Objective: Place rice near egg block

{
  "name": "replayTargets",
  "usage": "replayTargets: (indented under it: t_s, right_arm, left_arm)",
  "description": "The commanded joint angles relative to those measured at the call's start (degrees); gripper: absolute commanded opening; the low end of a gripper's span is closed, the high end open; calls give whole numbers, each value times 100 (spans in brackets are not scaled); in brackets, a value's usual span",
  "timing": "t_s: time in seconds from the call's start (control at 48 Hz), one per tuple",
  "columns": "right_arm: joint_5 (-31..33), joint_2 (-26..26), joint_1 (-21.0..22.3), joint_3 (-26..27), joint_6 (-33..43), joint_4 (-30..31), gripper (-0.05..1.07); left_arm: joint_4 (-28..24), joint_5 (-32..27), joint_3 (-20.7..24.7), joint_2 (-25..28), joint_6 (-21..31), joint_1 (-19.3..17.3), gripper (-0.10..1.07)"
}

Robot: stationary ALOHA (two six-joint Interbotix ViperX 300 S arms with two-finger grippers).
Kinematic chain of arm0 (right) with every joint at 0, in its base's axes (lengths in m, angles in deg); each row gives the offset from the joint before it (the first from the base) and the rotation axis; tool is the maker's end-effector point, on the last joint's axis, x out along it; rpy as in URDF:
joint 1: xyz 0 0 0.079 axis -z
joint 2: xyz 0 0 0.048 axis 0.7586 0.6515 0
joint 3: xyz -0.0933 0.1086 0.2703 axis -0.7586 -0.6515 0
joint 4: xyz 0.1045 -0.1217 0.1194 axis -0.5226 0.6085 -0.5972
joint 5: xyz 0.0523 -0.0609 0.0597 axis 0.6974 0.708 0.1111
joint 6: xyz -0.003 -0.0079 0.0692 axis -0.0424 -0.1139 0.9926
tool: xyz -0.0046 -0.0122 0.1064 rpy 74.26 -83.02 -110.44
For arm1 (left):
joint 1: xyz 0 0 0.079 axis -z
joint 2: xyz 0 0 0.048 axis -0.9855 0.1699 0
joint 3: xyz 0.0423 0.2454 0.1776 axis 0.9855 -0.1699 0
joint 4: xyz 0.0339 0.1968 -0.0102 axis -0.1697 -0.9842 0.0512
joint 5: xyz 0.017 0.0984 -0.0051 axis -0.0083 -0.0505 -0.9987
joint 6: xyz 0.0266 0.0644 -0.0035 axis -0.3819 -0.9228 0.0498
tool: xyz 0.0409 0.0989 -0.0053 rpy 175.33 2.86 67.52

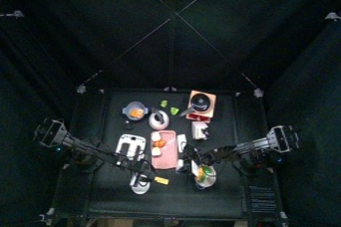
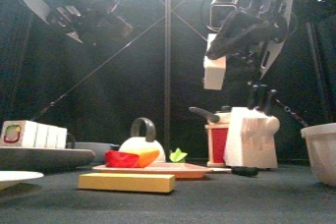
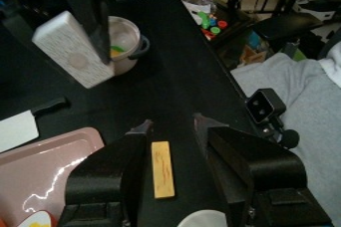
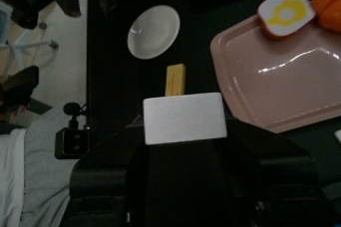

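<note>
My right gripper [image 2: 218,63] is shut on the rice, a white block [image 2: 214,73], and holds it high above the table. In the right wrist view the rice [image 4: 186,119] hangs over the black table beside the pink tray [image 4: 286,67]. The egg block [image 4: 284,13], white with a yellow yolk, lies on that tray next to an orange piece [image 4: 329,0]. My left gripper [image 3: 173,126] is open and empty, high over the table near a yellow stick [image 3: 162,168]. The left wrist view also shows the rice [image 3: 74,47].
A white plate [image 4: 156,30] lies beyond the yellow stick [image 4: 174,77]. In the front view a knife block [image 2: 247,138] stands at the right, a white bowl [image 2: 321,154] at the far right, a row of white sushi-roll pieces [image 2: 33,135] at the left, and a kettle [image 2: 141,135] behind the tray.
</note>
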Motion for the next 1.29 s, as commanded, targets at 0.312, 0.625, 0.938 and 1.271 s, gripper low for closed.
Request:
replayTargets:
  t_s: [0.312,0.625,0.938,1.271]
  right_arm:
    - [-35,1099,-211,826,0,18,54]
    - [334,1151,-334,773,9,-26,87]
    - [1538,923,-729,773,18,-18,101]
    - [1819,466,-853,642,53,-132,101]
  left_arm:
    - [176,44,26,-44,-9,-9,79]
    - [290,35,9,-35,-9,-9,79]
    - [290,35,-9,-26,-9,-9,79]
    - [290,26,-18,-26,-9,-9,79]
